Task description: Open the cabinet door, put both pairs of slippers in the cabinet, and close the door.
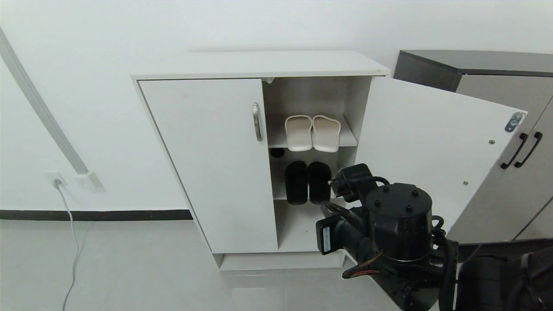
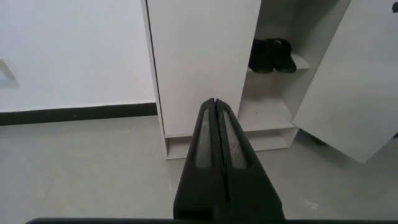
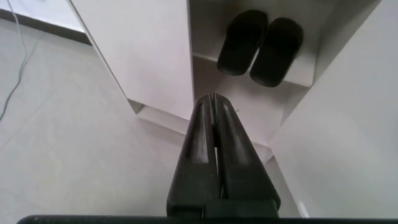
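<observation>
Slippers stowed in the cabinet [image 1: 259, 65]: white slippers [image 1: 313, 132] on the upper shelf [image 1: 350, 140], black slippers [image 1: 307, 182] on the shelf below [image 1: 278, 190], so only the swung-open right door [image 1: 432, 147] awaits closing; left pincer [image 2: 214, 104] and right pincer [image 3: 213, 99] are clenched and empty, both facing the cabinet.

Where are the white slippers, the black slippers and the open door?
white slippers [image 1: 299, 132]: head view, one slipper's upper.
black slippers [image 3: 277, 50]: right wrist view, one slipper's upper.
open door [image 1: 427, 147]: head view, inner face.

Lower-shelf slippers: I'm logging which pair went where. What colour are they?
The lower-shelf slippers are black, seen most clearly in the right wrist view.
</observation>
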Motion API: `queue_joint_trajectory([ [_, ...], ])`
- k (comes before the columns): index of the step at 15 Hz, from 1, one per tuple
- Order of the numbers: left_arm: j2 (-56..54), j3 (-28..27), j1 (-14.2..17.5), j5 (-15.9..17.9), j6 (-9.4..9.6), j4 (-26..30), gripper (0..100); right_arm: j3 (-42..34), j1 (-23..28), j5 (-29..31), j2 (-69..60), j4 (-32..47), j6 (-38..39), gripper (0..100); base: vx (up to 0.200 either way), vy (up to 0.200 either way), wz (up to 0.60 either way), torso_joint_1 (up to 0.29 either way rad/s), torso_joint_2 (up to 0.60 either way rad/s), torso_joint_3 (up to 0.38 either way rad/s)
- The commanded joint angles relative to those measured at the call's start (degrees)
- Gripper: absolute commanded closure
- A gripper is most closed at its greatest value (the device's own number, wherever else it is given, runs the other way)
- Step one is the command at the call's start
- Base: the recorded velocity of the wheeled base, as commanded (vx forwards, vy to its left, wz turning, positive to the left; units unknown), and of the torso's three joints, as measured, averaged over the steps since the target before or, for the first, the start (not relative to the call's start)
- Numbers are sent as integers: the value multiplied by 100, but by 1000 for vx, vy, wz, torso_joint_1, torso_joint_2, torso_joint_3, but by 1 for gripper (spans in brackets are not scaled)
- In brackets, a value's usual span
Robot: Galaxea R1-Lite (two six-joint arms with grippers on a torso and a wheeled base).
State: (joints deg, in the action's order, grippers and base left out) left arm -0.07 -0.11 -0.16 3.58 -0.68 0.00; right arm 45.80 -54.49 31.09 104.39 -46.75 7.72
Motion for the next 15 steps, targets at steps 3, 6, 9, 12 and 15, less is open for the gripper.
queue_joint_trajectory([
  [3, 7, 2, 7, 2, -2, 0, 100, -18, 0, 3, 3, -1, 2, 100, 0, 0, 0, 111, -455, -351],
  [6, 7, -7, 7, 2, -2, 0, 100, -10, 0, 3, 11, -1, 2, 100, 0, 0, 0, 133, -465, -336],
  [9, 7, -7, 7, 2, -2, -9, 100, -10, 0, 3, 3, -1, 2, 100, 0, 0, 0, 157, -474, -318],
  [12, 7, 2, 7, 2, -2, 0, 100, -36, 0, 3, 3, -1, 2, 100, 0, 0, 0, 172, -491, -317],
  [15, 7, 2, 7, 2, -2, -9, 100, -45, 0, 3, 3, -1, 2, 100, 0, 0, 0, 188, -509, -318],
])
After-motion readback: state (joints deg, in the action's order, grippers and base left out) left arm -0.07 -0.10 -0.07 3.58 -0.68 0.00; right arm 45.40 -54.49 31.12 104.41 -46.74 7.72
